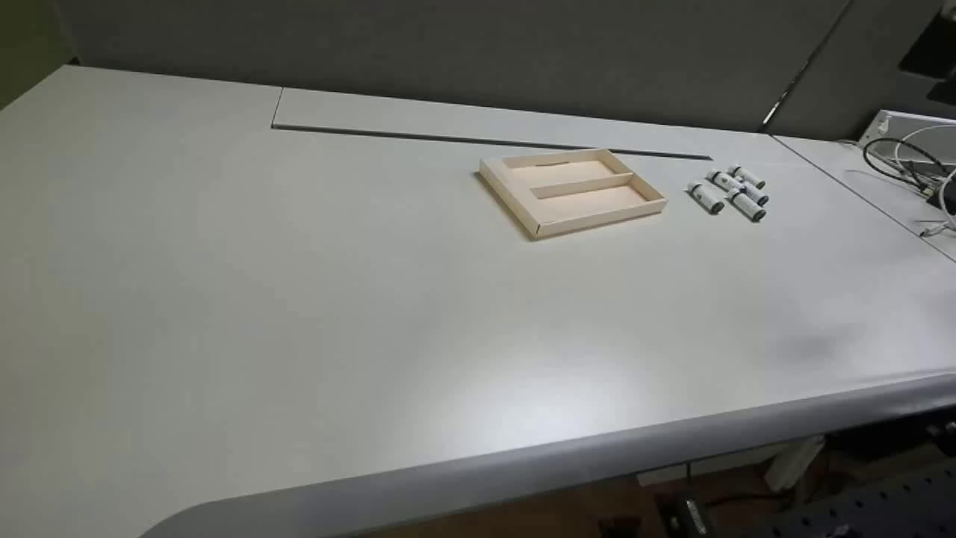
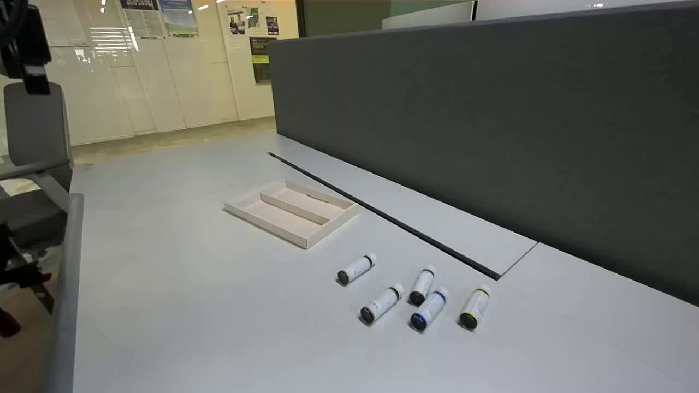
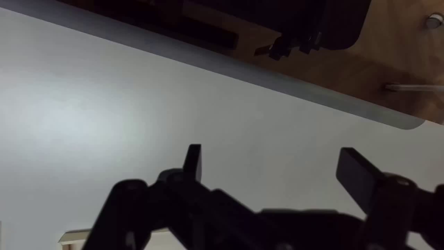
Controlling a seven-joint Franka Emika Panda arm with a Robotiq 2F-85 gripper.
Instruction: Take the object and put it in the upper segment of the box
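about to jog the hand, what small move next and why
Probably swing the hand toward the bottle nearest the box: the hand is open, gripping nothing, and that bottle lies outside the box, apart from the other four.

My end effector (image 3: 270,151) is near-black all over in the wrist view. My fingers (image 3: 191,163) carry flat, square-cornered pads (image 3: 357,180), one showing a dull dark-grey face. The knuckles (image 3: 131,196) behind them are rounded, with small pale glints (image 3: 130,239) too blurred to call screws. In an exterior view, a boxy part of me (image 2: 34,38) is black with a greyish band (image 2: 35,70) low down.
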